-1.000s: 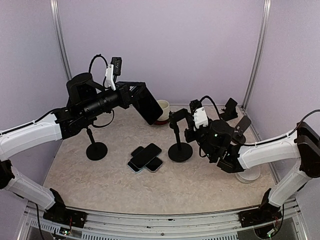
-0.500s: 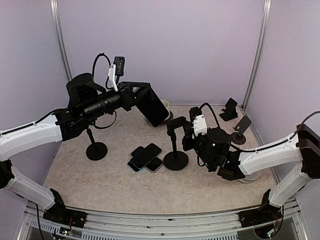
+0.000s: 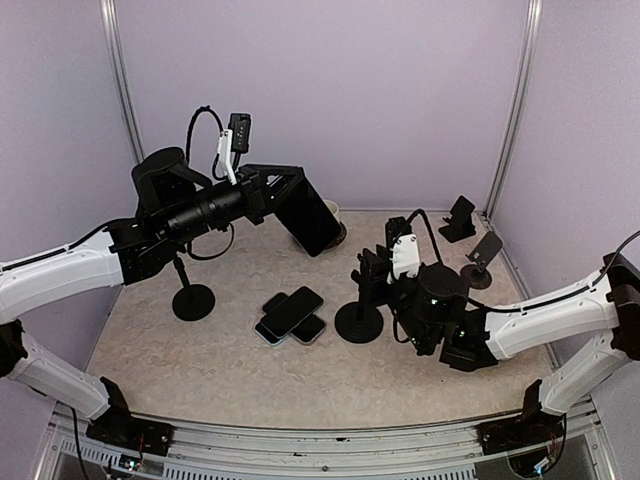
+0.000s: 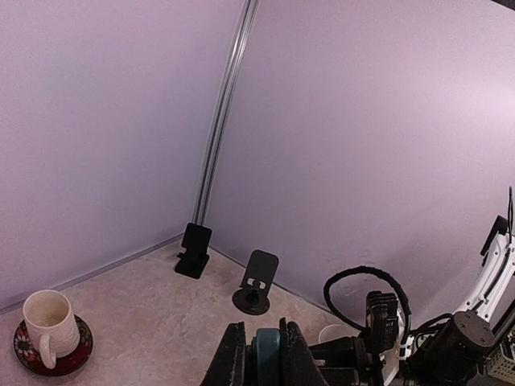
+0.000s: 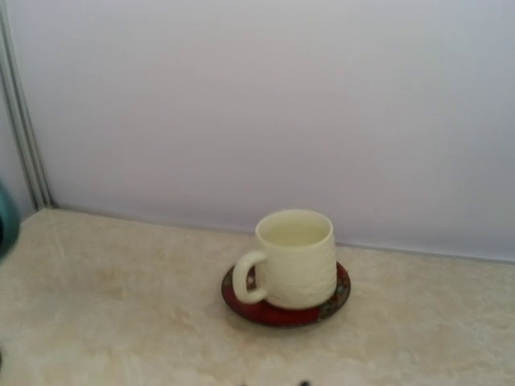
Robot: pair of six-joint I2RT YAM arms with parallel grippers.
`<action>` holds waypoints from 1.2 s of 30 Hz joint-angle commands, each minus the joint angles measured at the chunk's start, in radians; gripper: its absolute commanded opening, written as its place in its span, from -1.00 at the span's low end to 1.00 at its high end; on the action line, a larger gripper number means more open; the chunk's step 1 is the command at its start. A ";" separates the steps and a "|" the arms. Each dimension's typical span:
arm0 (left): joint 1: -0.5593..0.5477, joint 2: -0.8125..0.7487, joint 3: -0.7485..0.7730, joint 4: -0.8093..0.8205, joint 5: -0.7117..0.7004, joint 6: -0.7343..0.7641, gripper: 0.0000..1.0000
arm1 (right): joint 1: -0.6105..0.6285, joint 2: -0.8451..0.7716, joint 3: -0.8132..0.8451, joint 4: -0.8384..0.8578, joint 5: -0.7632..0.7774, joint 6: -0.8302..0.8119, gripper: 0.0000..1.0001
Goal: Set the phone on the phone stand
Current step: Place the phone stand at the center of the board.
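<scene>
My left hand (image 4: 264, 358) clamped on the phone (image 3: 312, 216), aloft at 12 o'clock, half hiding one mug (image 5: 296, 257), right hand (image 3: 374, 270) against the stand (image 3: 359, 322), grip impossible to tell, four stands in all, loose phones (image 3: 290, 315) overlapping, count unclear

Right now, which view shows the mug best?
Right wrist: mug centred, large, on its saucer. Left wrist shows it small at bottom left; top view only a sliver behind the phone.

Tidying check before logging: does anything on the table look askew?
Only the loose phones: they lie mid-table in an overlapping heap at crossed angles. The cup sits upright on its saucer; nothing spilled.
</scene>
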 commanded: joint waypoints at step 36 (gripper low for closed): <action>-0.027 -0.166 -0.047 -0.072 -0.032 0.042 -1.00 | -0.462 -0.278 0.015 -0.567 -1.357 -0.239 0.84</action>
